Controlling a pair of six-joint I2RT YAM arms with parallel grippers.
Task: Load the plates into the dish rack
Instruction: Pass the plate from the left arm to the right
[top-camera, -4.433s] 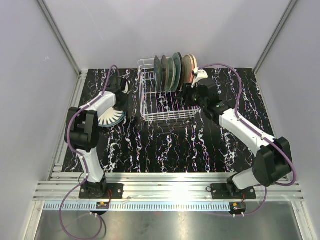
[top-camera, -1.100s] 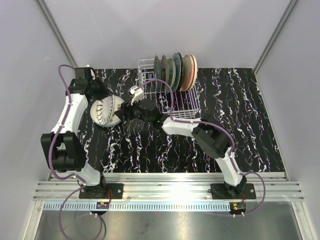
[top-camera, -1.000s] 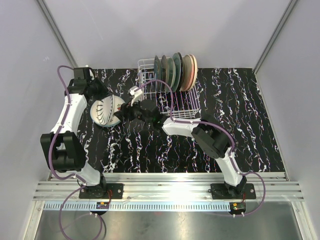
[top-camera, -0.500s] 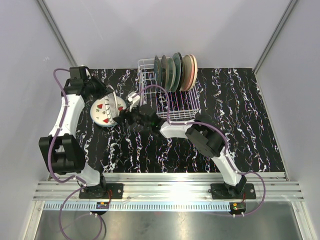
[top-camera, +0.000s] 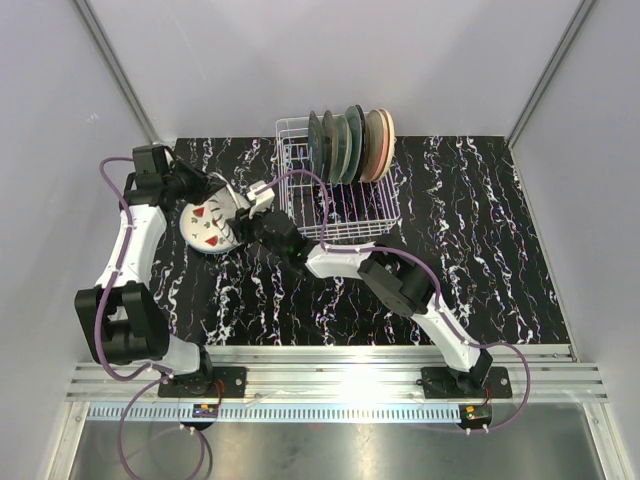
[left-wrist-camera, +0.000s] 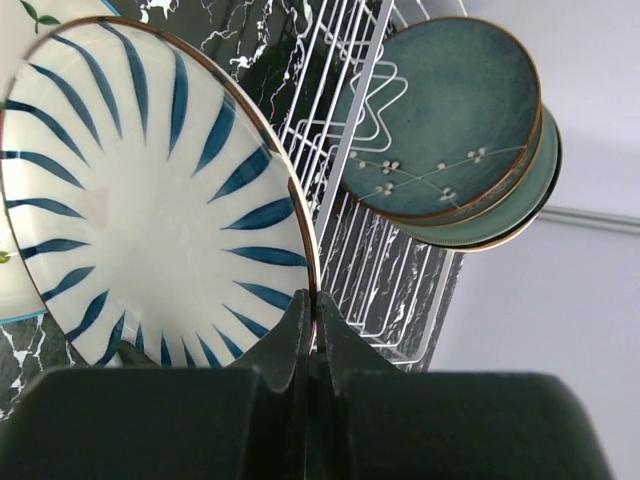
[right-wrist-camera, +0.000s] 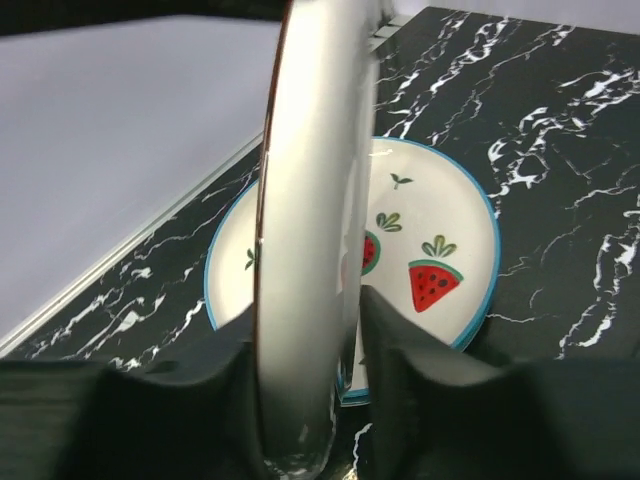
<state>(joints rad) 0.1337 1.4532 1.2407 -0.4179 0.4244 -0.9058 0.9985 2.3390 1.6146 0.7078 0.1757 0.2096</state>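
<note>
Left gripper (left-wrist-camera: 313, 310): left of the rack, closed tight on the upper rim of the striped plate, the two fingers meeting at the edge.
Striped plate (left-wrist-camera: 150, 190): white with blue rays and a thin brown rim. It is held on edge, clear of the table and just left of the rack. From the left wrist its face is in full view, and from the right wrist only its rim shows.
Watermelon plate (right-wrist-camera: 440, 240): white with a blue rim and red slices. It lies flat on the table left of the rack, beneath and behind the striped plate.
Right gripper (right-wrist-camera: 305, 330): the right arm reaches across the front of the rack to its left side. The jaws are partly open and straddle the striped plate's rim, one finger (right-wrist-camera: 400, 370) close on each side. Whether the pads actually press the plate cannot be told.
Rack (top-camera: 290, 150): white wire basket at the far middle of the table, its left part bare wire.
Racked plates (top-camera: 350, 140): several stand upright in a row in the right part of the rack, teal and green ones to the left, peach and beige to the right. The nearest teal one carries a white blossom sprig.
Table (top-camera: 480, 220): black with white veining.
</note>
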